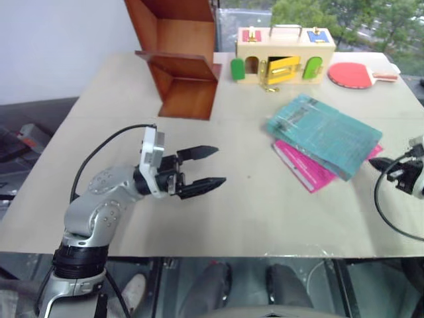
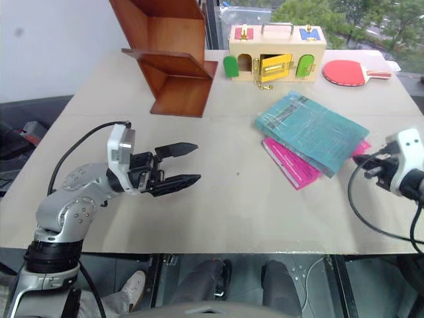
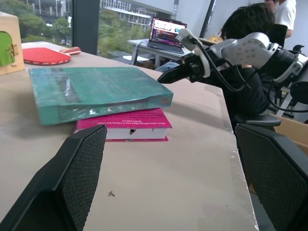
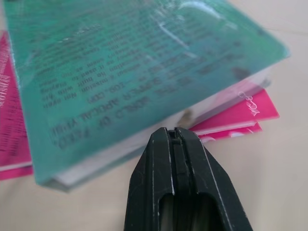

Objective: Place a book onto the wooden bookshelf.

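Note:
The teal-green book [image 1: 324, 134] lies flat on the right side of the table, stacked on a pink book [image 1: 305, 167]. The reddish-brown wooden bookshelf [image 1: 179, 59] stands at the back left. My right gripper [image 2: 358, 161] is shut and empty, with its tip close to the book's near right edge [image 4: 144, 130]; I cannot tell whether it touches. My left gripper [image 1: 220, 165] hovers open and empty over the table's left middle, pointing towards the books. Both books lie ahead of its textured left finger in the left wrist view.
A pale wooden box with coloured doors [image 1: 285, 56] and a red table tennis paddle [image 1: 354, 74] sit at the back right. The beige table [image 1: 265, 218] has bare room between the grippers. A person [image 3: 245, 29] sits beyond the table's right edge.

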Robot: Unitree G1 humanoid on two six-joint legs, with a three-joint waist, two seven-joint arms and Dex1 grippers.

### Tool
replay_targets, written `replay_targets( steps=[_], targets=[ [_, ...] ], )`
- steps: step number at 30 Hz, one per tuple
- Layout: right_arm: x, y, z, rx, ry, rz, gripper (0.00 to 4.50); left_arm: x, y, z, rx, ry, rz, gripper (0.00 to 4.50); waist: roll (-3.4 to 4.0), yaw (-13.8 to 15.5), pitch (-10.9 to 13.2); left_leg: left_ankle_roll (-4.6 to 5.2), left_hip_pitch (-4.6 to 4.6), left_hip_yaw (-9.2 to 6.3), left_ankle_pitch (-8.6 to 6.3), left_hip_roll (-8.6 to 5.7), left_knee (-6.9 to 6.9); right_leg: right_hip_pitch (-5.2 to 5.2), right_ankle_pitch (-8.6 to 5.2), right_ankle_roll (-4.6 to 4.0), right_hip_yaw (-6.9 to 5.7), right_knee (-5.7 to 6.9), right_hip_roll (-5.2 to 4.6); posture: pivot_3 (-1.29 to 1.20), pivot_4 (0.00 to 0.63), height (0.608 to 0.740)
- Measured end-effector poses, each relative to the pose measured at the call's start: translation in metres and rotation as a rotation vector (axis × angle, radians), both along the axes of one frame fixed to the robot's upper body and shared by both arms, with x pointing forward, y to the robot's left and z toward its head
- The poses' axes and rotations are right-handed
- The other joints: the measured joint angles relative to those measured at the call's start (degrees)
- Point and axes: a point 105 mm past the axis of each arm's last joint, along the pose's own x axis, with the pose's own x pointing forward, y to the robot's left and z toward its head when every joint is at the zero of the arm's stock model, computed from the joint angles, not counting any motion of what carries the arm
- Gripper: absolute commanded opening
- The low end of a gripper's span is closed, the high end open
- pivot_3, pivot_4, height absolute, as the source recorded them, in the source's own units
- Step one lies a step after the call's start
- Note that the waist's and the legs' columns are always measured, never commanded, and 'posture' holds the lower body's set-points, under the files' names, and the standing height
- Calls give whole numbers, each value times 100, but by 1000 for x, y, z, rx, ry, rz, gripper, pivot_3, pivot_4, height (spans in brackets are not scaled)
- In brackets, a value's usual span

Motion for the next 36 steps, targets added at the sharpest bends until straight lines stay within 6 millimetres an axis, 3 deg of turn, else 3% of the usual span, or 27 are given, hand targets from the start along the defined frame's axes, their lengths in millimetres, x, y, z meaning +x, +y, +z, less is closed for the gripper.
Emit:
replay_targets(
  steps=[4,6,7,9,10,12,15,19,25,36],
  targets=[
    [0,1,21,4,-55,-10,39,0,1,0,-1,-1,6,4500,0,-5,0,1,4,2,0,-3,8,6,1,1,1,1,-2,0,150,740],
    [22,-6,55,0,-151,-76,39,0,2,0,-1,-2,8,4500,8,-82,5,2,10,17,0,-3,8,6,4,3,14,2,-2,0,150,740],
    [27,-9,64,-19,-170,-97,39,1,1,1,-2,-3,9,4500,7,-100,5,2,13,18,0,-2,8,7,4,3,14,4,-2,0,150,740],
    [63,-21,83,-59,-200,-201,39,1,3,1,-3,-5,20,4500,-4,-153,5,0,17,13,1,6,5,8,5,-1,6,2,5,0,150,740],
    [74,-24,82,-52,-191,-229,39,2,1,1,-4,-6,18,4500,-13,-170,8,-6,19,22,4,10,5,9,7,-5,12,1,10,0,150,740],
    [115,-29,73,-14,-141,-311,39,2,1,2,-5,-10,22,4500,-16,-237,15,-21,20,34,15,9,-3,8,10,-8,21,1,11,0,150,740],
    [143,-30,45,-55,-53,-367,39,2,2,2,-5,-11,30,4500,-19,-238,17,-23,3,27,16,9,-5,-8,9,-12,14,-1,11,0,150,740],
    [153,-31,22,-124,-8,-396,39,0,5,2,-6,-11,65,4500,-17,-226,16,-24,-95,16,16,-2,7,-102,8,-12,-1,-12,11,0,150,740],
    [153,-20,15,-104,19,-294,39,-8,9,3,-10,-23,94,4500,-19,-313,15,-19,-81,15,13,-10,8,-90,9,-11,-20,-13,2,0,150,740],
    [140,21,6,-68,54,39,39,-11,13,3,5,-23,98,4500,-16,-310,15,-31,-67,10,20,6,23,-86,30,-25,-20,19,16,0,150,740]
  ],
)
